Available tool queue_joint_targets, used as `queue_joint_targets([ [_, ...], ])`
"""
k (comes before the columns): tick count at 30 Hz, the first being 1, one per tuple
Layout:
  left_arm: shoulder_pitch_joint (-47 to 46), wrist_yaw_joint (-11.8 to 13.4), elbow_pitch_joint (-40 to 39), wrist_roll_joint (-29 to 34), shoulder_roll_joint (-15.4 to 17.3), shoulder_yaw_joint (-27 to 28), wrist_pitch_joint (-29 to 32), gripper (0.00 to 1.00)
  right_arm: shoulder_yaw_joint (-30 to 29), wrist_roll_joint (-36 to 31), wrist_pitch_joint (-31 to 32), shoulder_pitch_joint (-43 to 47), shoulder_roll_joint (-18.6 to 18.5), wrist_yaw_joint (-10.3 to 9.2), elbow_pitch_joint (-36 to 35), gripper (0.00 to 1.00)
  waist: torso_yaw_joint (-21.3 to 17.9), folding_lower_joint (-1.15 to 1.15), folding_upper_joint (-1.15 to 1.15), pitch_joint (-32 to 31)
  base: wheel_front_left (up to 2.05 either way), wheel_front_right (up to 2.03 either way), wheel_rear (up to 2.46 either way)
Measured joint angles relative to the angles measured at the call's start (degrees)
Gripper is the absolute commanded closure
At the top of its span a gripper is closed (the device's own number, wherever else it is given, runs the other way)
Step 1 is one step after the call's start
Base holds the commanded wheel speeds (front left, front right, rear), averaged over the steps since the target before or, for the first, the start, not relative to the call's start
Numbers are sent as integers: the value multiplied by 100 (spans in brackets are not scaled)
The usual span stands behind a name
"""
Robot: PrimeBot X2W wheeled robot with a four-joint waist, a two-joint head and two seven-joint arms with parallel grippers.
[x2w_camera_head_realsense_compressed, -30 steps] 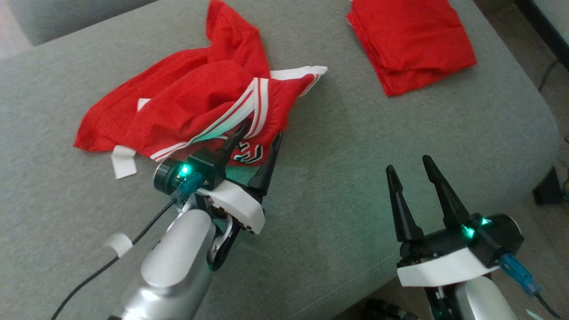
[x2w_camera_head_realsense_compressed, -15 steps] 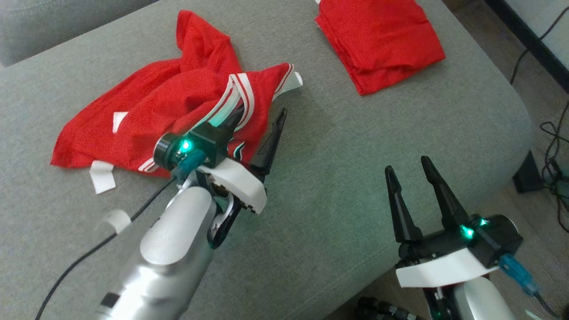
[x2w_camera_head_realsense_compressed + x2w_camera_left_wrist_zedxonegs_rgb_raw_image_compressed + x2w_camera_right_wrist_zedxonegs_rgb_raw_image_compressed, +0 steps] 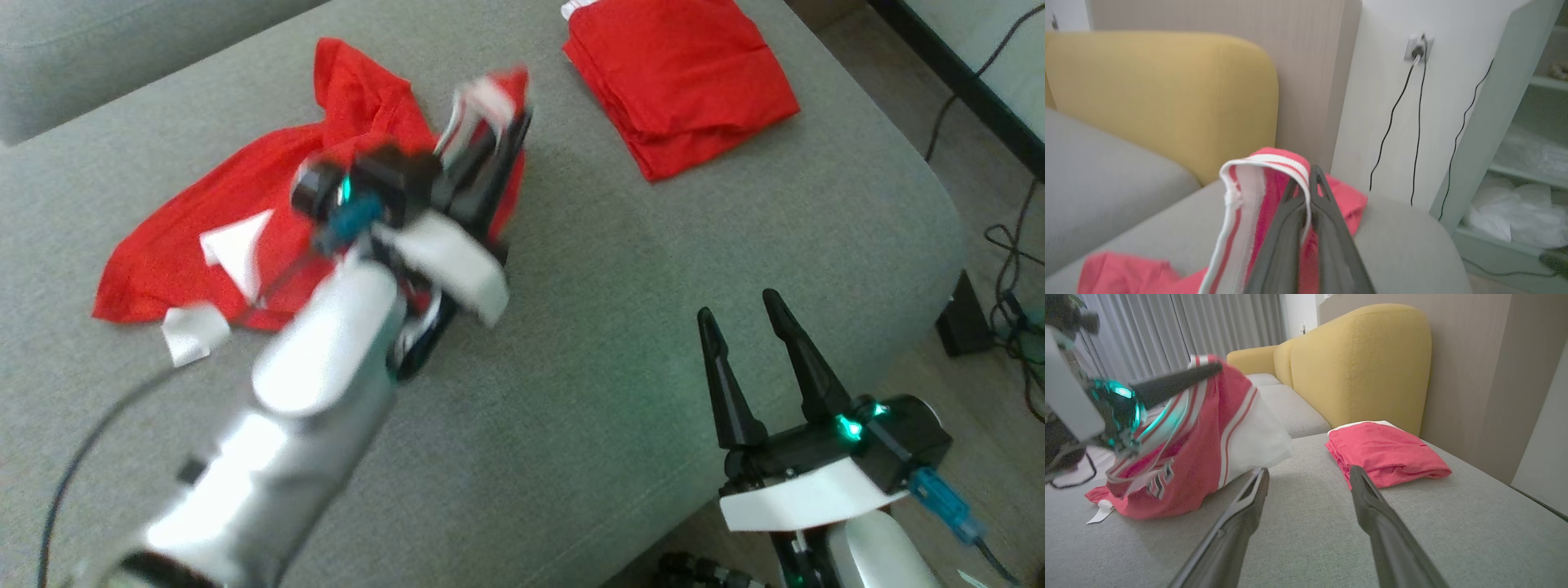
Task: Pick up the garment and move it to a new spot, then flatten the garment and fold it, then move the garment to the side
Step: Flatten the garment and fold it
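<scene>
Starting with the head view: the left pincer (image 3: pixel 506 135), blurred, is clenched on the white-striped edge of the red garment (image 3: pixel 188 245) and holds that edge above the grey sofa seat (image 3: pixel 620 269). The rest of the cloth lies crumpled on the left part of the seat. A folded red pile (image 3: pixel 678 82) lies well apart at the far right. The right pincer (image 3: pixel 737 306) stands released near the seat's front edge, grasping nothing.

Left wrist view: both fingers are pressed together, with the striped trim (image 3: pixel 1261 163) pinched between them and draped over their tips. A yellow backrest (image 3: pixel 1167 94) stands behind.

Right wrist view: this arm's own fingers are spread wide above bare seat. At left the cloth hangs from the other arm's fingers, its lower part resting on the seat. The folded pile lies just before the backrest.
</scene>
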Motion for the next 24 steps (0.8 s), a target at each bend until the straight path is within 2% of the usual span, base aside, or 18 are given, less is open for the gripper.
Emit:
queue_joint_targets([
  [3,-674,-1,-207,-318,31,-96,-19,100,16,-11,0,0,0,0,-3,0,70,0,0,-82,0,0,0],
  [9,-2176,0,-472,-1393,182,11,-47,100,20,-12,0,8,0,0,-1,0,305,0,0,-252,0,0,0],
  [15,-3072,-1,-681,-2001,542,209,-203,100,-119,-175,0,77,-1,0,1,0,715,0,0,-437,0,0,0],
  [19,-2511,3,-875,-2354,988,422,-261,100,-267,-281,0,208,-1,0,-2,0,1079,0,0,-539,0,0,0],
  [21,-1745,52,-1022,-2510,1216,453,-331,100,-331,-336,0,253,-2,0,-13,0,1285,0,0,-565,0,0,0],
  [24,-169,265,-1127,-2703,1500,445,-524,100,-420,-417,0,255,-1,0,-47,0,1606,1,0,-554,0,0,0],
])
